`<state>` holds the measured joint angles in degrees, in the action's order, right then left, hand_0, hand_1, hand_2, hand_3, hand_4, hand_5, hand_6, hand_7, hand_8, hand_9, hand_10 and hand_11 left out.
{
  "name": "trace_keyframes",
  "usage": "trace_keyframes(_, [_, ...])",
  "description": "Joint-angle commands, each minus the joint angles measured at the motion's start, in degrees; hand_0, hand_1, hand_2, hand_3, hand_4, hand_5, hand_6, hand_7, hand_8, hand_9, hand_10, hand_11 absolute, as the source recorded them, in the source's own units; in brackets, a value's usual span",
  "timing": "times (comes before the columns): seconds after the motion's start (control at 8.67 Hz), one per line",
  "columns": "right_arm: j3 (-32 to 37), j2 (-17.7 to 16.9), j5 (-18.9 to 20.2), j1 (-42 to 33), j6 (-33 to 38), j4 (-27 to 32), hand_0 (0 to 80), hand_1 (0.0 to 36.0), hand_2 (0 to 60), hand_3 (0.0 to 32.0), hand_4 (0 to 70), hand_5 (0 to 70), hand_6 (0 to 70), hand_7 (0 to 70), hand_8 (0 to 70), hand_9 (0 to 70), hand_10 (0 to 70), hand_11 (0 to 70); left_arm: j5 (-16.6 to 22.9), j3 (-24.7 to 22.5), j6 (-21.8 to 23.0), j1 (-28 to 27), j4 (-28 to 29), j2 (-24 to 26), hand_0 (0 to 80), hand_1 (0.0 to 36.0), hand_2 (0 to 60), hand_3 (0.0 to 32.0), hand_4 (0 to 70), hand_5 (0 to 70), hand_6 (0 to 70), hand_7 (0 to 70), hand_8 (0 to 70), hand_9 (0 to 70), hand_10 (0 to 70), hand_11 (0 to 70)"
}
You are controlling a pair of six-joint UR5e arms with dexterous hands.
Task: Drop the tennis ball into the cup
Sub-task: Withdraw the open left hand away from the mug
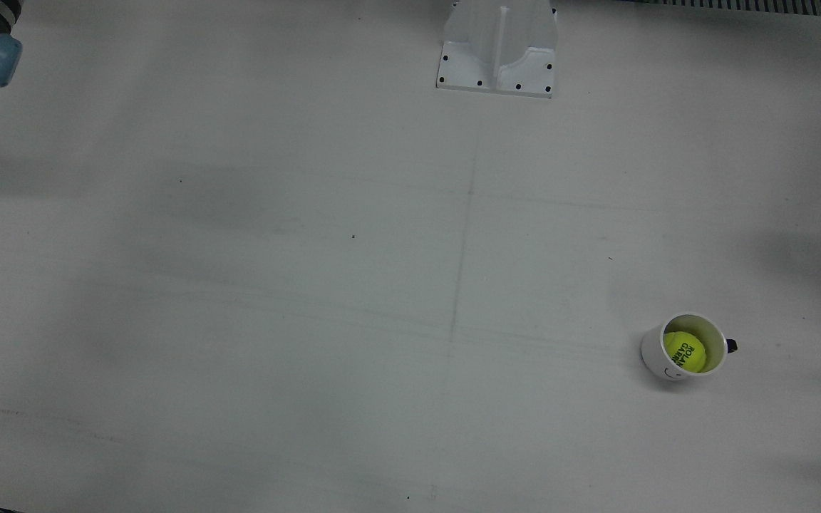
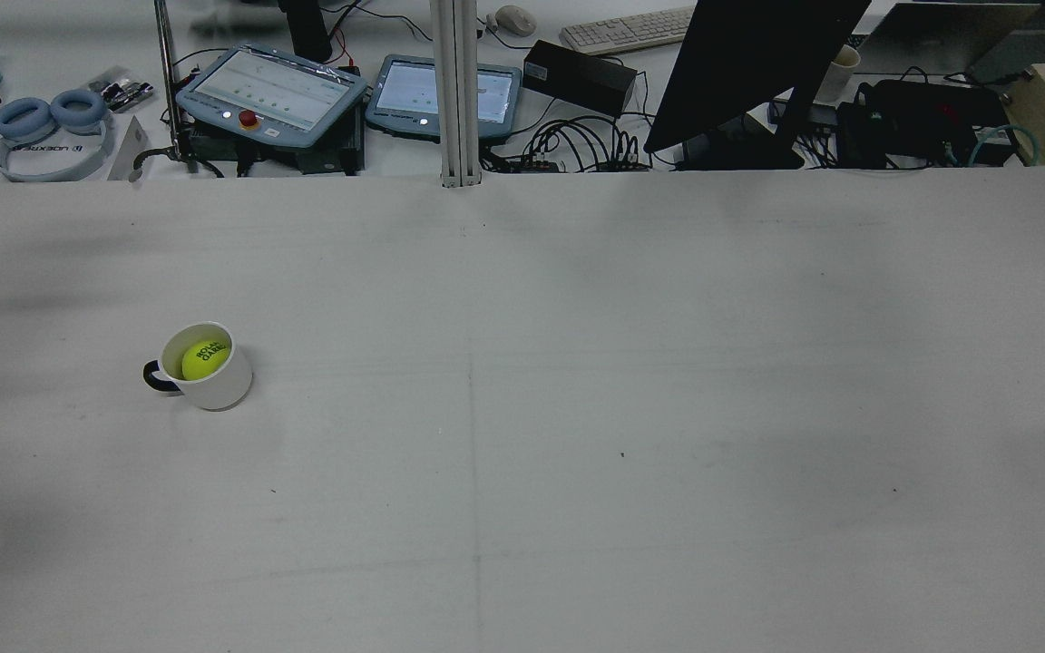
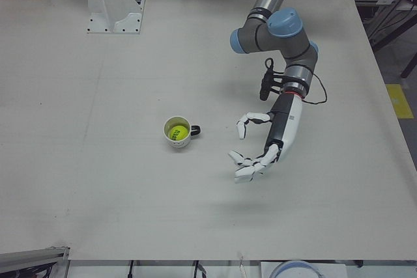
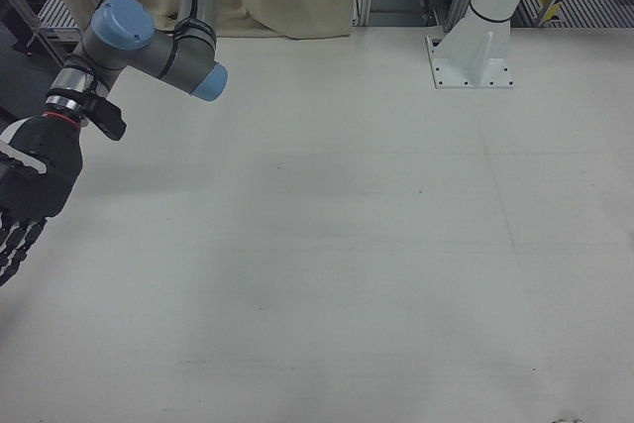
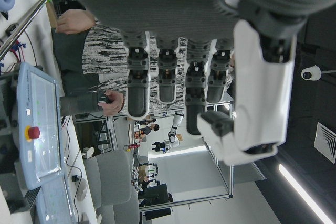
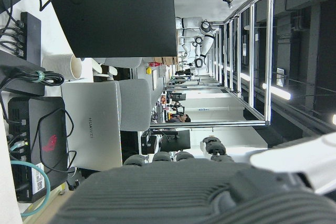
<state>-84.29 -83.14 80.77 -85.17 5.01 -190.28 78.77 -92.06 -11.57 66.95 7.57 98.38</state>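
A yellow-green tennis ball point(image 1: 684, 351) lies inside a white cup point(image 1: 655, 352) with a dark handle. The cup stands upright on the table; ball point(image 2: 205, 359) and cup point(image 2: 219, 387) also show at the left of the rear view, and ball point(image 3: 178, 133) and cup point(image 3: 177, 140) in the left-front view. My left hand point(image 3: 260, 148) is open and empty, fingers spread, raised to the right of the cup in that view and apart from it. Its fingers point(image 5: 168, 74) show spread in the left hand view. My right hand point(image 4: 25, 200) is at the left edge of the right-front view, far from the cup, fingers extended.
A white arm pedestal point(image 1: 498, 50) is bolted at the far side of the table. Beyond the table edge in the rear view are teach pendants point(image 2: 273, 95), a monitor point(image 2: 749, 63), headphones point(image 2: 46, 122) and cables.
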Motion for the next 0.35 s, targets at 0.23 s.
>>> trace_keyframes(0.23, [-0.09,0.00,0.00,0.00,0.00,0.00,0.0,0.0,0.0,0.0,0.0,0.0,0.0,0.0,0.0,0.0,0.0,0.0,2.26,0.65,-2.14,3.97,-0.19,-0.21,62.6,33.5,60.0,0.0,40.9,22.5,70.0,48.2,29.0,28.4,29.5,44.6])
